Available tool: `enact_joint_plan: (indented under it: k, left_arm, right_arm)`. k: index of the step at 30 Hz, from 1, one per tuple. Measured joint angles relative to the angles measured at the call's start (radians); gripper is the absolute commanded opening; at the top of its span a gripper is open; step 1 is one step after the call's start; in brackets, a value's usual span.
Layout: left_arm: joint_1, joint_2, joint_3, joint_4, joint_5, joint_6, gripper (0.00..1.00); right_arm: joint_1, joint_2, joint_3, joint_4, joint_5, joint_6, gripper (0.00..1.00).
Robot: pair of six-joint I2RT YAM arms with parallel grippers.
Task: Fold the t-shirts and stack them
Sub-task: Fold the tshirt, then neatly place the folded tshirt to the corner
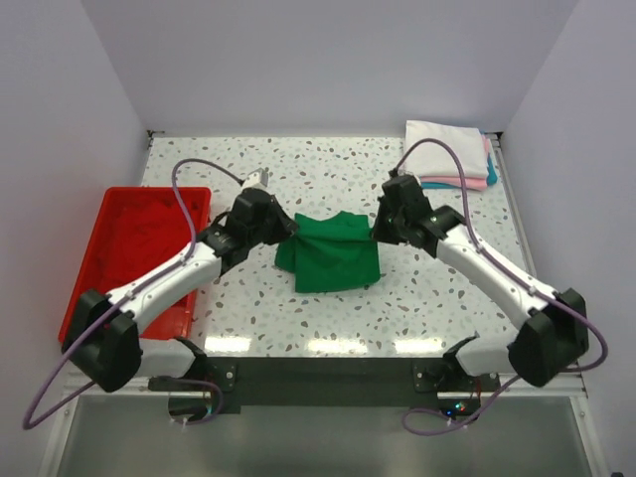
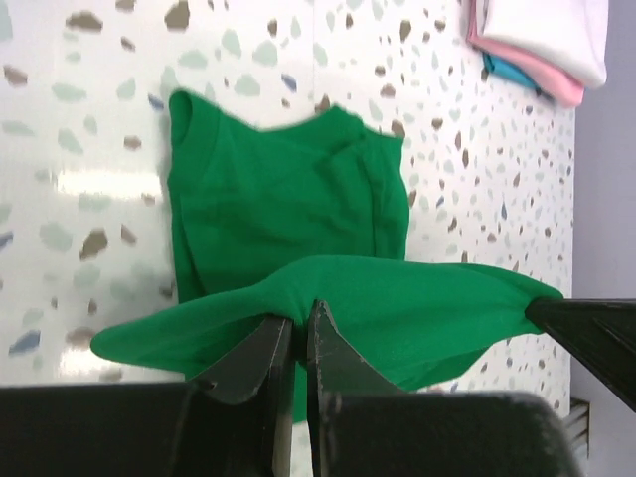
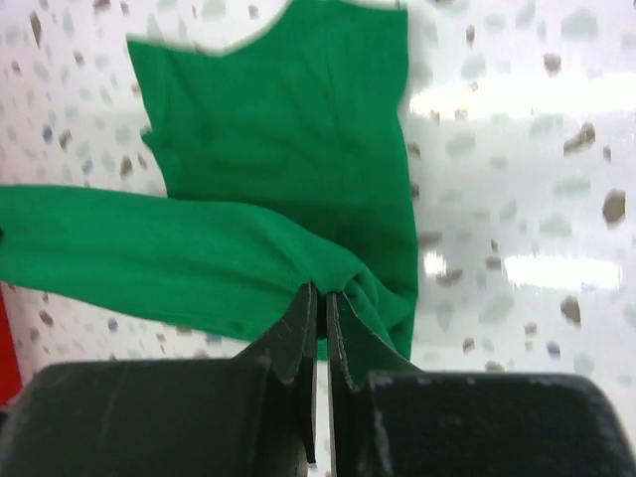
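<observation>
Pinched tight at both ends by left hand (image 2: 298, 338) and right hand (image 3: 320, 308): shirt (image 1: 333, 256), middle of the table (image 1: 328, 164), lifted edge running crosswise between them. Probably the near edge, hard to say. Needs an even move farward.

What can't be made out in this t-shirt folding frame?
- Left end effector, right end effector: grip points covered in top view by left arm, right arm.
- Folded stack: shirt count unclear; cable crosses it in top view, left wrist view's edge crops it.
- Red tray: near part under left arm, top view.
- Green t-shirt: part beneath hidden by its lifted fold, wrist views.
</observation>
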Motion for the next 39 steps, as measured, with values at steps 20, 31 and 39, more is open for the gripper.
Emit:
enact_joint_plan:
  k: [20,31,39]
  left_arm:
    - [0.309,0.313,-0.019,0.319,0.288,0.032,0.38]
    - [0.265,0.363,-0.126,0.332,0.264,0.026,0.28]
    - [0.247,0.435,-0.126,0.373,0.253,0.023,0.24]
  right_arm:
    - [-0.224,0.351,0.191,0.108,-0.148,-0.164,0.67]
    - [-0.184,0.244,-0.010,0.174,-0.155,-0.155,0.63]
    - [-0.144,0.307,-0.023,0.208,-0.145,-0.153,0.66]
